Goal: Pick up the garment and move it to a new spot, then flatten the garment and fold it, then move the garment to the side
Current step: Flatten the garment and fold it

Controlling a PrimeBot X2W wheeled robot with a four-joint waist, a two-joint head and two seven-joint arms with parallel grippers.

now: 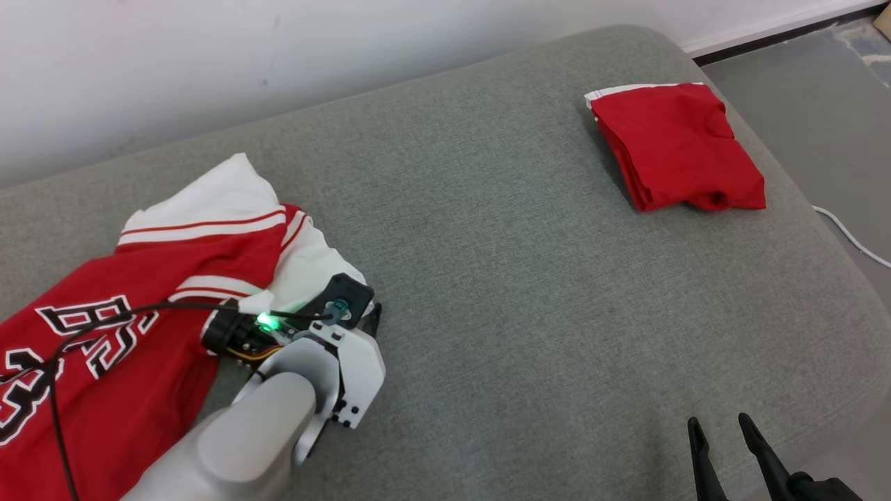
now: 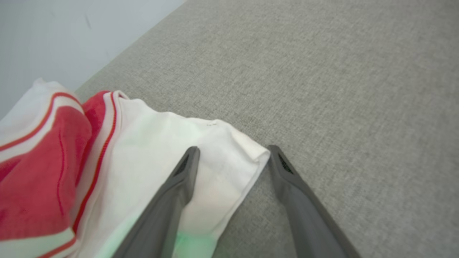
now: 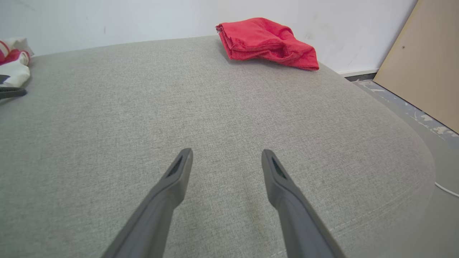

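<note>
A red and white jersey (image 1: 139, 327) with black lettering lies crumpled at the left of the grey cushion (image 1: 522, 313). My left gripper (image 1: 362, 309) is down at the jersey's white sleeve. In the left wrist view the gripper (image 2: 233, 148) is open, one finger (image 2: 179, 182) resting over the white sleeve (image 2: 200, 143) and the other on bare cushion just past the sleeve's corner. My right gripper (image 1: 718, 421) hovers open and empty near the cushion's front right, also seen in its own view (image 3: 226, 151). The jersey (image 3: 14, 61) shows at that view's far left.
A folded red garment (image 1: 682, 146) lies at the cushion's far right corner, seen too in the right wrist view (image 3: 265, 41). A white wall runs behind. Right of the cushion is grey floor with a white cable (image 1: 849, 236) and a leaning wooden board (image 3: 423, 64).
</note>
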